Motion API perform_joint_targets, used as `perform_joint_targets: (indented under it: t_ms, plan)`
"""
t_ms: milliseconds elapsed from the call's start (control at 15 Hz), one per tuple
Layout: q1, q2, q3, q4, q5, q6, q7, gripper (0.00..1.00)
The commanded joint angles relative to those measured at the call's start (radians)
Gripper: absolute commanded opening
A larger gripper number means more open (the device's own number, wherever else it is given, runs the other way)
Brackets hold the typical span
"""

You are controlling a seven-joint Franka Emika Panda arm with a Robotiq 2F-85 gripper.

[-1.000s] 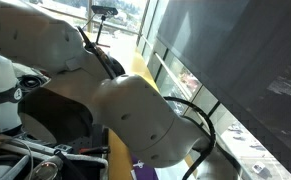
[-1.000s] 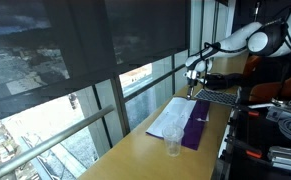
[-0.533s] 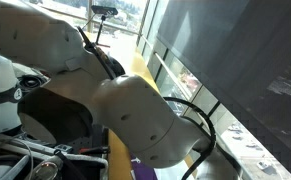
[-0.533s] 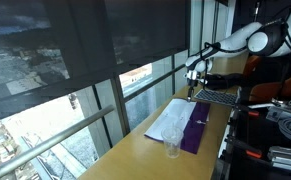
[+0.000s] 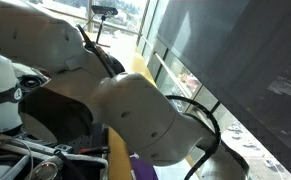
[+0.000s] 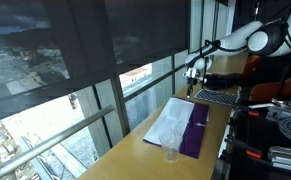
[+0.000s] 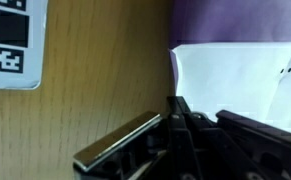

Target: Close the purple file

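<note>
The purple file lies open on the wooden table, white pages to one side of its purple cover. In an exterior view my gripper hangs just over the file's far end. The wrist view shows the purple cover at the top right and a white page below it. There my gripper is shut, its tips together right at the page's left edge. I see nothing held between them. In an exterior view the arm's body hides nearly all of the file.
A small clear plastic cup stands on the table just in front of the file. A white card with black marker squares lies on the wood left of the file. Windows with dark blinds run along the table's far side.
My gripper's fingers have closed together. The arm has stayed over the file's far end, and the file has slid a little toward the cup.
</note>
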Motion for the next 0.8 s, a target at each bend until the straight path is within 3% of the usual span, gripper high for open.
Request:
perform_joint_targets:
  t_ms: [0,733]
  plan:
    - [-0.009,0.032,0.028,0.101,0.032,-0.102,-0.017,0.00]
    - [0.012,0.023,-0.044,0.317,-0.035,-0.297,0.062,0.00]
